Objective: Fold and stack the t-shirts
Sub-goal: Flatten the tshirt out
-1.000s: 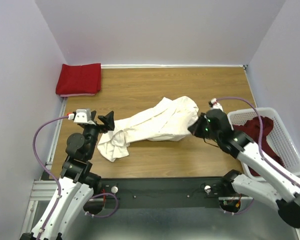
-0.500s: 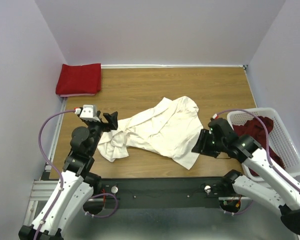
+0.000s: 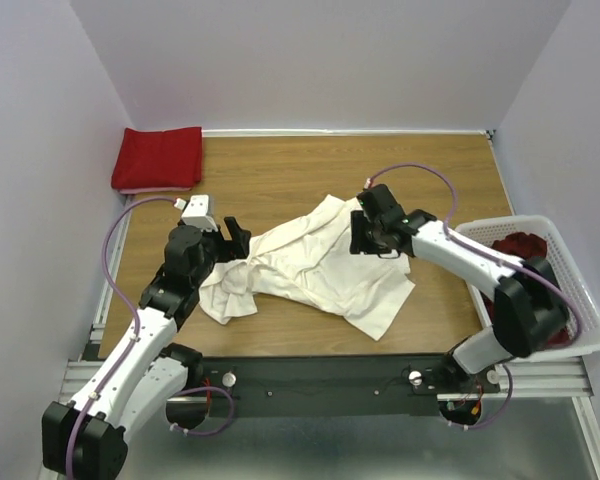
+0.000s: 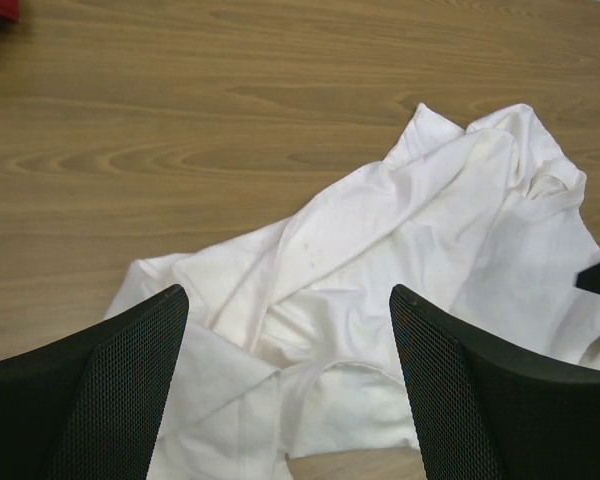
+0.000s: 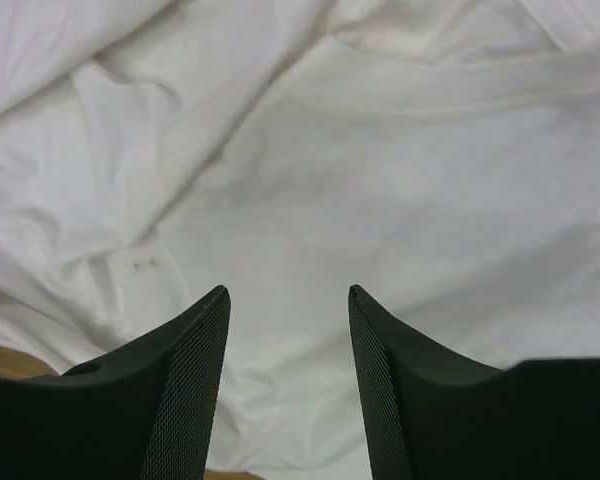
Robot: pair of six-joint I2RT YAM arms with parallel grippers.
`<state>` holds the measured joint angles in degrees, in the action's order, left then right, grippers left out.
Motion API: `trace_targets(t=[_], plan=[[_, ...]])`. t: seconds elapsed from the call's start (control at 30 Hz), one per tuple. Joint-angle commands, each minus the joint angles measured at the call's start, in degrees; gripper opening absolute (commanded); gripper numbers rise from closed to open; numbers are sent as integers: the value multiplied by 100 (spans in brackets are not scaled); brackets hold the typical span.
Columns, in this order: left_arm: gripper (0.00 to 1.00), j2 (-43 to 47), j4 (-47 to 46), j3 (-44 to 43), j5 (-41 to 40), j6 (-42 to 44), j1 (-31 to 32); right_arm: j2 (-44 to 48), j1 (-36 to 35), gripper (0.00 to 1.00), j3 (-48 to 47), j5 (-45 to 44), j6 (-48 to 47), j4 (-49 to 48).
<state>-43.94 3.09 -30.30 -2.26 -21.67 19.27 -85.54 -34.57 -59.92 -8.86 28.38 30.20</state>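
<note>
Right arm [image 3: 450,255] swung back over cream-white t-shirt [image 3: 320,265], right fingers [image 5: 195,345] parted, empty, left fingers [image 4: 130,350] wide

Pale lilac walls [image 3: 330,60] enclose a wood-grain table [image 3: 280,170], evenly lit, perhaps from overhead.

2 black fingers [image 5: 185,390] spread apart, close above rumpled cream-white t-shirt [image 5: 400,180], wooden table [image 5: 0,355] sliver lower left

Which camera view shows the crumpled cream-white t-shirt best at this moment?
The top external view: the whole cream-white t-shirt lies in frame, crumpled on the table. The left wrist view cuts off its right side and near edge. The right wrist view shows only a close patch of wrinkled cloth near the collar.
</note>
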Motion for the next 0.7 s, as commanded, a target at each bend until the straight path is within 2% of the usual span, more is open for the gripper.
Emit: trace_targets(t=[0.0,0.07,0.17,0.33,0.53,0.67], plan=[[89,-79,428,33,-195,-855,42,-1007,64,57,-607,1244,-342,-1050],[89,-158,551,138,-379,-1075,33,-1455,55,57,-836,1622,-342,-1243],[89,-263,596,244,-652,-1374,42,-2289,64,57,-1232,1686,-333,-1428],[86,-535,420,359,-846,-1603,16,-3028,327,57,-1601,1800,-184,-1613],[83,-1511,481,-54,-820,-1524,-20,-3364,1328,55,-1514,1352,395,-1929],[82,-1854,762,-353,-548,-1472,-19,-3478,1629,55,-1593,1388,221,-1991]])
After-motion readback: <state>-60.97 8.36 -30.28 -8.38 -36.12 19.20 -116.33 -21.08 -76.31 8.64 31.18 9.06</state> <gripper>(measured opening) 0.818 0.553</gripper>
